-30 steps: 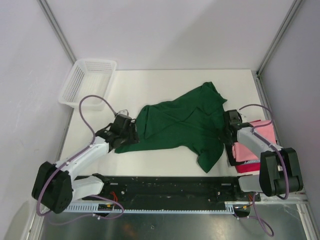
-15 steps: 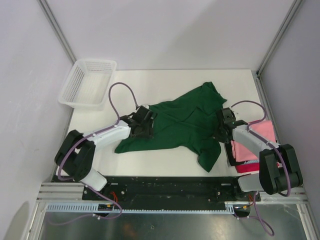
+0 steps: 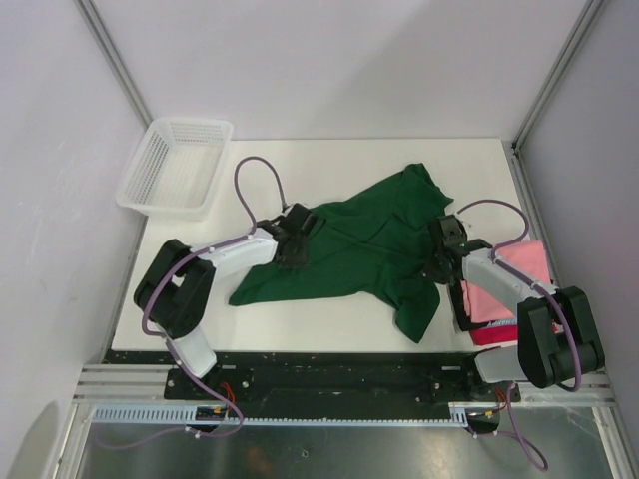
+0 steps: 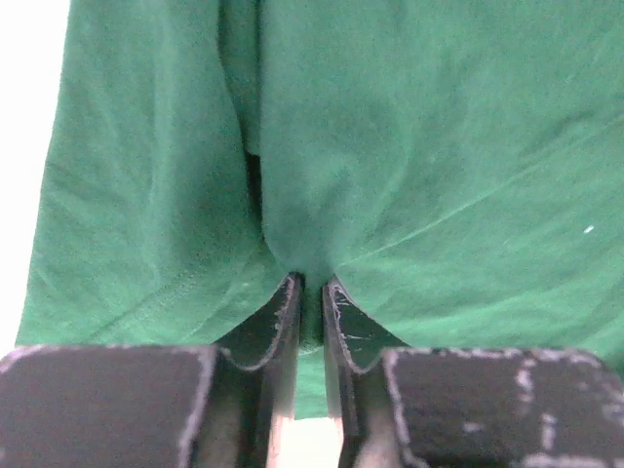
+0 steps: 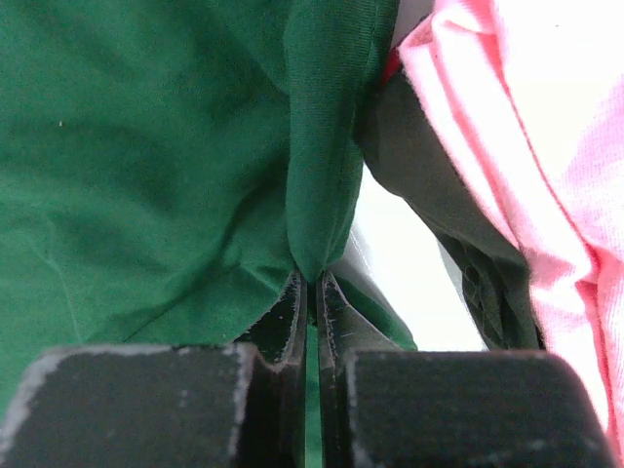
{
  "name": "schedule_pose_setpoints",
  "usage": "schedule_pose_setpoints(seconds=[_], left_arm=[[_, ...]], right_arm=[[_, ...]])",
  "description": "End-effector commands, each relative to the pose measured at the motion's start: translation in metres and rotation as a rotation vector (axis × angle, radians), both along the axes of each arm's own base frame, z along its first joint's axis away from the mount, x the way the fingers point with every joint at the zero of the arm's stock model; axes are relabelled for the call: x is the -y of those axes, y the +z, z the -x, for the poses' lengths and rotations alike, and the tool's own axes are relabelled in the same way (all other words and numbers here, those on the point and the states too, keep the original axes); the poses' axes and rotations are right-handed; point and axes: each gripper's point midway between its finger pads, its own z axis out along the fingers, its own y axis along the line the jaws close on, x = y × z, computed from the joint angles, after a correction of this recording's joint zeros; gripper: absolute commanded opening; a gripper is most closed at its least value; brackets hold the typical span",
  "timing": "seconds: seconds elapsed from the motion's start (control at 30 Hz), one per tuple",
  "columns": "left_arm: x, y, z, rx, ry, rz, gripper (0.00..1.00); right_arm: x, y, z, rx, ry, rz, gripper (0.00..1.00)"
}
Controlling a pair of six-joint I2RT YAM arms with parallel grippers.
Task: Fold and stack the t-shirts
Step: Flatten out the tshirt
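White table [image 3: 329,165] bears the green shirt [image 3: 349,249], crumpled across its middle. The left gripper [image 3: 296,242] pinches a fold on the shirt's left side, jaws all but closed on cloth. The right gripper [image 3: 439,261] does the same at the right edge. Beside it, at the table's right edge, the pink shirt [image 3: 519,274] lies folded on the red shirt [image 3: 494,336].

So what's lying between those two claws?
The dark green t-shirt fills the whole stretch between the left claw and the right claw, as the top view shows; each claw pinches a fold of it.
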Motion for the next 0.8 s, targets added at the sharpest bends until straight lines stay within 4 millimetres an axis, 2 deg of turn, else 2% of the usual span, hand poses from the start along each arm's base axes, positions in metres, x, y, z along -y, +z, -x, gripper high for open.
schedule_pose_setpoints(seconds=[0.0,0.07,0.13,0.33,0.37,0.43,0.5,0.6,0.67,0.77], left_arm=[[-0.002,0.039,-0.041,0.15,0.077,0.014,0.08],[-0.015,0.056,-0.058,0.2,0.143,0.022,0.02],[-0.032,0.078,-0.084,0.262,0.215,0.032,0.0],[-0.085,0.159,-0.2,0.459,0.382,0.085,0.0],[-0.093,0.167,-0.216,0.477,0.396,0.088,0.03],[-0.106,0.172,-0.237,0.482,0.409,0.089,0.26],[-0.112,0.175,-0.246,0.478,0.402,0.098,0.43],[-0.105,0.185,-0.242,0.476,0.35,0.133,0.7],[-0.097,0.191,-0.228,0.469,0.312,0.155,0.77],[-0.088,0.19,-0.193,0.436,0.288,0.188,0.77]], right_arm=[[-0.003,0.015,-0.01,0.044,0.004,0.008,0.0],[0.0,0.016,-0.007,0.041,0.007,0.025,0.0],[0.003,0.017,-0.004,0.036,0.009,0.043,0.0],[0.013,0.019,0.0,0.027,0.013,0.075,0.0],[0.014,0.019,0.0,0.025,0.013,0.073,0.0],[0.015,0.021,0.001,0.027,0.012,0.07,0.0],[0.015,0.023,0.002,0.03,0.013,0.068,0.0],[0.015,0.024,0.002,0.032,0.019,0.065,0.0],[0.015,0.025,0.002,0.032,0.021,0.057,0.0],[0.013,0.026,0.001,0.035,0.028,0.047,0.0]])
